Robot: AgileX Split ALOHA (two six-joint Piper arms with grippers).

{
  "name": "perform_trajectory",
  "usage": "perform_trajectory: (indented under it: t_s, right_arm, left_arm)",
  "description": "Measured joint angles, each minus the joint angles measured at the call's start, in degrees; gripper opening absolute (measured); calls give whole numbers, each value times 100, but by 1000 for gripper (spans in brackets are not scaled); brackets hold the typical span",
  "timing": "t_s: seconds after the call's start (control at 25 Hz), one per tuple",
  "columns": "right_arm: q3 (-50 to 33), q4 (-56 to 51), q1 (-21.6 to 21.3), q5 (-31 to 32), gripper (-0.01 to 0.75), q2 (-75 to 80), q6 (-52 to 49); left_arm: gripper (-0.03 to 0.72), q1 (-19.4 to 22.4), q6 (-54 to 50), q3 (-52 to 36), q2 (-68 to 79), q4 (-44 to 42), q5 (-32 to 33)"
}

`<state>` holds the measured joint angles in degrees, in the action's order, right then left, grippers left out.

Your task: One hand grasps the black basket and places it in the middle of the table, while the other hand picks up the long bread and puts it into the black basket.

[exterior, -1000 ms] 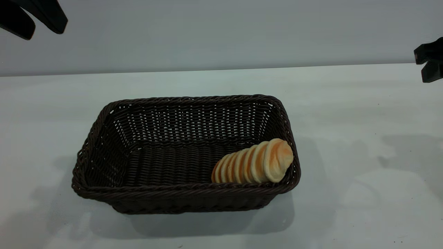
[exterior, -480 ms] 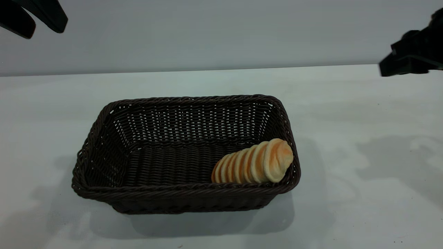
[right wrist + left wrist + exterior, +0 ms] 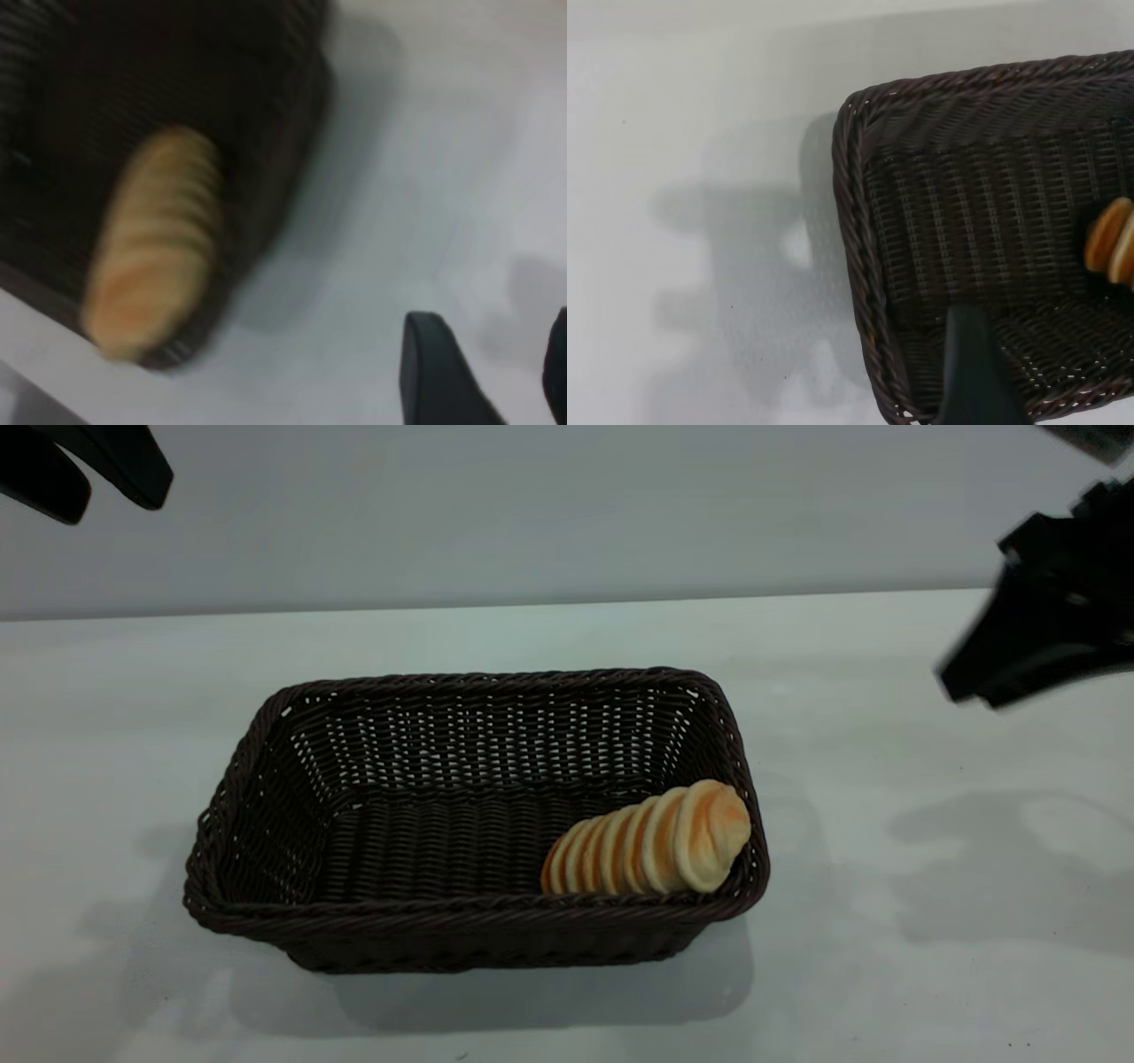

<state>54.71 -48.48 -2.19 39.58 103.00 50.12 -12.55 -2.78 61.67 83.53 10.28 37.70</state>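
Right tool (image 3: 1019, 664) hangs high over the bench's right side, well apart from the black basket (image 3: 478, 930), its fingers (image 3: 438, 376) spread with nothing between them. Left tool (image 3: 84, 469) sits raised at the far left corner, its two flat fingers likewise parted and empty. At the centre of the scene, the long bread (image 3: 651, 841) lies inside the basket, propped against the right-hand wall with one end tilted up near the braided rim. The basket itself rests near the middle of the pale bench (image 3: 886, 974). Both placements appear done, so the step in hand looks like clearing away; the next move would call only for both arms to park clear of the basket.
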Motion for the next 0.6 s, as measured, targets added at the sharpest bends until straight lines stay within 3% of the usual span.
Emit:
perform_trajectory:
  t_s: [0.16, 0.32, 0.52, 0.6]
  right_arm:
    - [609, 2639, -20, 189, 284, 0, -2522]
    - [1257, 4448, -51, 862, 341, -7, -3862]
    - [1593, 4555, -57, 1520, 544, -392, -4083]
    - [1613, 4448, -57, 1774, 591, -729, -4089]
  left_arm:
    - [482, 0, 21, 0, 0, -63, 33]
    - [482, 0, 69, 79, 0, -568, 391]
    - [482, 0, -93, 658, -193, -1147, 1299]
    - [482, 0, -117, 740, -427, -1267, 1488]
